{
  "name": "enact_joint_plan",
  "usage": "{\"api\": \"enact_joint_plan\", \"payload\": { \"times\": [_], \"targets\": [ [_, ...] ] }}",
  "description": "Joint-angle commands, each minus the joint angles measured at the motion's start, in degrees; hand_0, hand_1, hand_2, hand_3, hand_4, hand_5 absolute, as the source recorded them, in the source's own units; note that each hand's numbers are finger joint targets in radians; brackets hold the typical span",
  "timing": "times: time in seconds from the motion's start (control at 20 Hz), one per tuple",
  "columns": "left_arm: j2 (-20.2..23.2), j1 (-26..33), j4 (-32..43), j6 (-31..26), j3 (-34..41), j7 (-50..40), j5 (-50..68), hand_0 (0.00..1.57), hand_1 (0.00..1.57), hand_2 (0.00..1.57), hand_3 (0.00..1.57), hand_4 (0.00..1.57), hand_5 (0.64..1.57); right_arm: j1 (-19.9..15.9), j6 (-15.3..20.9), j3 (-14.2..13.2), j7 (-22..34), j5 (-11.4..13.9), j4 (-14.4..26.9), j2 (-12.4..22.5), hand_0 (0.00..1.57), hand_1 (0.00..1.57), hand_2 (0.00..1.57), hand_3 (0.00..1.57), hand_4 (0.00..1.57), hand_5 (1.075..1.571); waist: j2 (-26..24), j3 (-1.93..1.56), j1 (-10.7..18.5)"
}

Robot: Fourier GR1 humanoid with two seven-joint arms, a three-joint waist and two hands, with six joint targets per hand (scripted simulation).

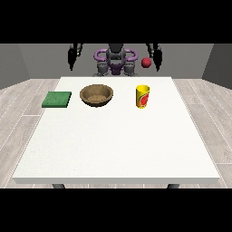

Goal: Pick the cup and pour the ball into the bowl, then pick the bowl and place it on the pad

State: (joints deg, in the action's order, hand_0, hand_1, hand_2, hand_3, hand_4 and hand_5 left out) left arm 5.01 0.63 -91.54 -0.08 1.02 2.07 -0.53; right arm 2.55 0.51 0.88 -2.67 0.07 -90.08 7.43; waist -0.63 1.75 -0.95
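A single front view is provided. The camera is placed across the white table (113, 145) from the robot (115, 59), raised above the tabletop and tilted down. The robot is faced directly and is seen small at the top centre. The near table edge is shown low in the frame, with both near corners included. The whole tabletop is covered, with floor visible at both sides. No second view is supplied, so no overlap is recorded.
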Motion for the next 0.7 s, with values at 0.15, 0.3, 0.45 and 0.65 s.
{"api": "enact_joint_plan", "payload": {
  "times": [0.15,0.3,0.45,0.65],
  "targets": [
    [1.92,-0.87,-5.16,-0.53,0.22,-4.35,0.39,0.0,0.0,0.0,0.0,0.0,1.535,-0.28,-0.82,-0.79,4.42,-0.48,-4.94,2.67,0.0,0.0,0.0,0.31,1.06,1.571,-12.6,-1.24,-0.27],
    [-1.0,-5.54,-9.45,-1.08,1.01,-6.86,6.42,0.0,0.0,0.0,0.0,0.0,1.535,-6.44,-0.6,3.49,5.3,-3.24,-11.94,-2.91,0.0,0.0,0.0,0.31,1.06,1.571,-22.78,-1.31,1.73],
    [-3.53,-5.82,-10.89,-0.69,1.18,-16.65,12.41,0.0,0.0,0.0,0.0,0.0,1.537,-8.71,6.39,8.01,17.76,-3.57,-13.38,-7.15,0.0,0.0,0.0,0.0,0.85,1.57,-25.6,-1.47,2.15],
    [-4.92,-1.0,-13.6,1.75,-0.9,-22.62,15.5,0.0,0.0,0.0,0.0,0.0,1.546,-6.45,20.27,21.53,25.82,-2.11,-13.9,-7.32,0.0,0.0,0.0,0.0,0.68,1.569,-27.82,-1.66,3.71]
  ]
}}
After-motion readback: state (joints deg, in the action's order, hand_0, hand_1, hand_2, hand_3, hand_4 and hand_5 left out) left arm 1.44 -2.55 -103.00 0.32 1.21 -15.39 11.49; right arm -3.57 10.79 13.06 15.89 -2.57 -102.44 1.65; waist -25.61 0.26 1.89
